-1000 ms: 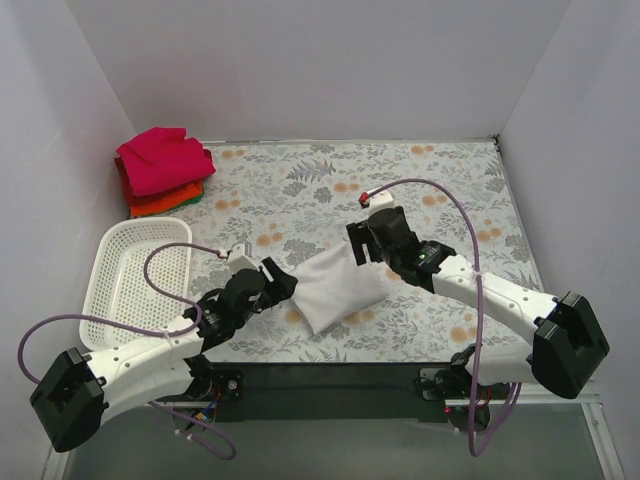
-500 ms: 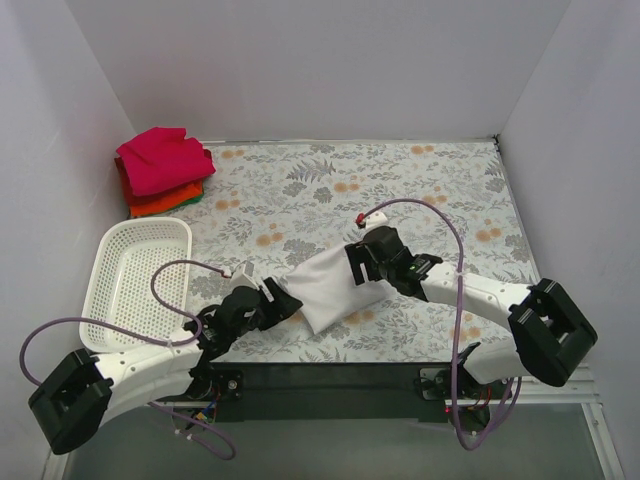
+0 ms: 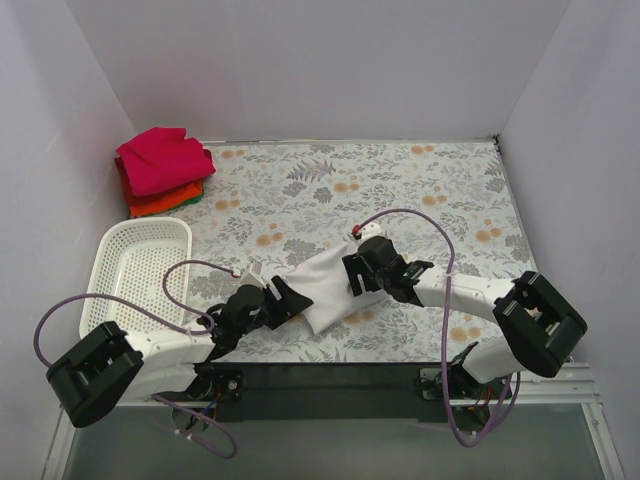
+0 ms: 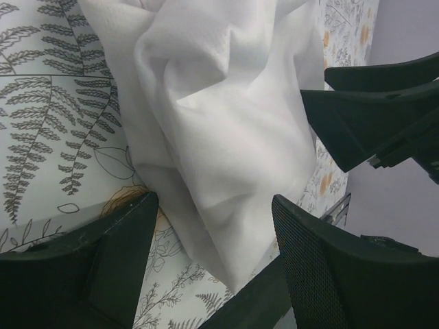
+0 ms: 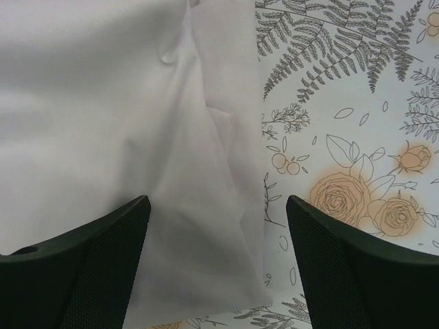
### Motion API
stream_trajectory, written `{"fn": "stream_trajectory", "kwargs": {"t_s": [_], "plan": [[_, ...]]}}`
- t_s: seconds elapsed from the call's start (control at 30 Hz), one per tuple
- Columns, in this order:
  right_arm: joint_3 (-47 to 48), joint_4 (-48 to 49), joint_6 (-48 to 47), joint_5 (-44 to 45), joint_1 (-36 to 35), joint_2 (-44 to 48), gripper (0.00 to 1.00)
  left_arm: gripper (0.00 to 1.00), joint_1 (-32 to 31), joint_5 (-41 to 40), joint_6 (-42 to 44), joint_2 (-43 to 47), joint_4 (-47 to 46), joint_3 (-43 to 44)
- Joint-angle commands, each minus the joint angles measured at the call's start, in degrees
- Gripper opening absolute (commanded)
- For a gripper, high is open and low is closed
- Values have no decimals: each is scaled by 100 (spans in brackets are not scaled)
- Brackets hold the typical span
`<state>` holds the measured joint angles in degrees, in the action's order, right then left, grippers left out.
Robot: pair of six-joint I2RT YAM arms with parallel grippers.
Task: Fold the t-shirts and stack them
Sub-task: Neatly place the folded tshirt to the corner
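Far left on the bench (image 3: 420,190), against the wall, the magenta-pink t-shirt (image 3: 160,160) lies folded on top of the red-orange t-shirt (image 3: 165,203), with a sliver of the green t-shirt (image 3: 198,196) showing at the right edge. Just nearer stands the white mesh basket (image 3: 130,285).

Right of the basket, at the near middle of the bench, the left fingers (image 3: 288,298) stand well apart astride the left end of the white t-shirt (image 3: 322,283). They have hold of nothing, and printed bench shows between one finger and the cloth. The shirt lies as a rumpled, roughly folded bundle, well apart from the stack. At its right end the right fingers (image 3: 350,278) are spread just as wide over a flat folded edge, also gripping nothing.

As a judgement, the main risk is a shallow pinch. If either pair closes on the top layer alone, lifting would peel the fold open. Uneven closing could also drag the bundle sideways or stretch it between the two arms. A carry toward the stack passes close by the basket, where a trailing hem might catch.

Sleeves and collar are tucked out of sight, so how neatly the shirt is folded cannot be judged. Its left edge is partly covered by the left arm. Whether any fingertip touches cloth is unclear. The green shirt is mostly hidden.
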<state>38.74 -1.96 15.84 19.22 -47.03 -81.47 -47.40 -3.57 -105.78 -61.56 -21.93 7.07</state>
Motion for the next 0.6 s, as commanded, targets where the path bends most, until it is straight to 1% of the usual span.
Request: {"fn": "stream_trajectory", "kwargs": {"t_s": [0.0, 0.27, 0.57], "plan": [[-60, 310, 200, -103, -157, -158, 73, 63, 20, 155, -92, -409, -346, -188], [-147, 354, 411, -270, -360, -422, 70, 63, 11, 252, -127, -1278, -1128, -180], [-244, 450, 482, -437, -465, -378, 69, 62, 11, 349, -101, -2306, -1849, 31]]}}
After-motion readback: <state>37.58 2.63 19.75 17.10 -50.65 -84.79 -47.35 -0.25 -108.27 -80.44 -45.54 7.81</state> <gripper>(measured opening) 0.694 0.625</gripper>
